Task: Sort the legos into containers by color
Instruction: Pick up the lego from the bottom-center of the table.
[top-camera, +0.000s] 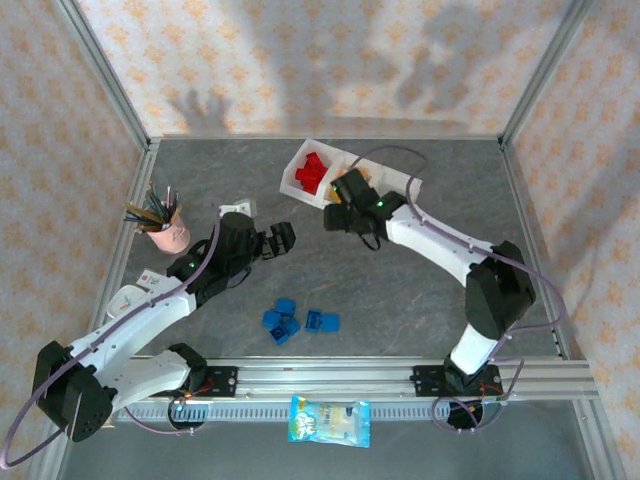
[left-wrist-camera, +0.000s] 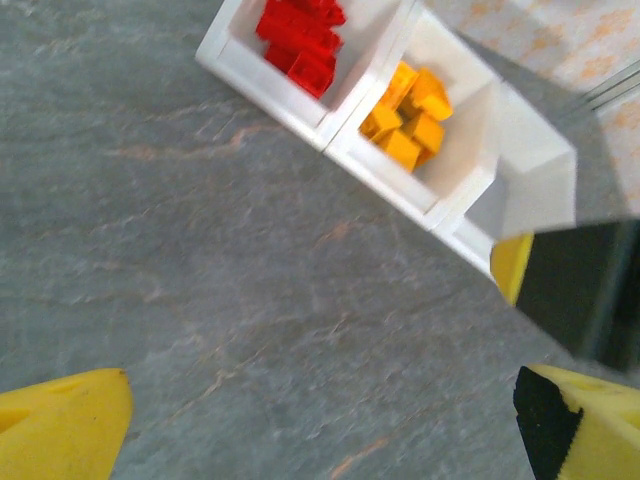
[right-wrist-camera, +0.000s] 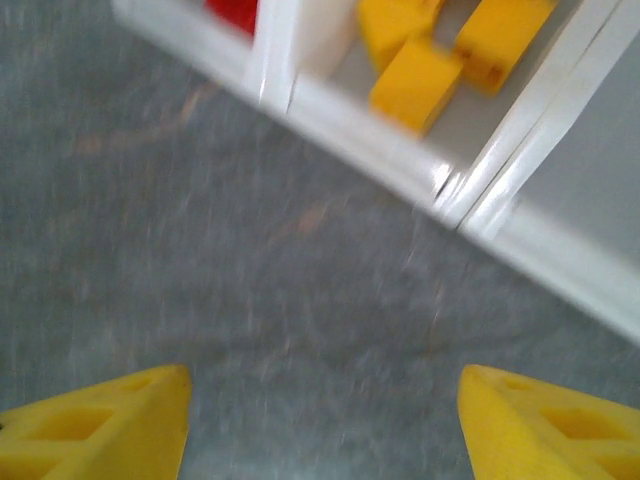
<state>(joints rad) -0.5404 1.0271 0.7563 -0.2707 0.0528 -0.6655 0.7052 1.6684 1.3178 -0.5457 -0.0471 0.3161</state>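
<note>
The white three-compartment tray (top-camera: 300, 158) sits at the back centre. Red legos (top-camera: 314, 172) fill its left compartment, and yellow-orange legos (left-wrist-camera: 408, 115) lie in the middle one. Several blue legos (top-camera: 295, 322) lie loose on the table near the front. My left gripper (top-camera: 281, 240) hovers open left of centre, with nothing between its fingers (left-wrist-camera: 62, 425). My right gripper (top-camera: 338, 214) hangs open just in front of the tray, empty, its fingertips (right-wrist-camera: 110, 425) over bare table. The tray's third compartment (right-wrist-camera: 600, 180) looks empty.
A pink pen cup (top-camera: 166, 226) with several pens stands at the left. A small white object (top-camera: 237, 208) lies behind the left gripper. A snack packet (top-camera: 329, 421) lies in front of the rail. Patterned walls enclose the grey table (top-camera: 400, 290).
</note>
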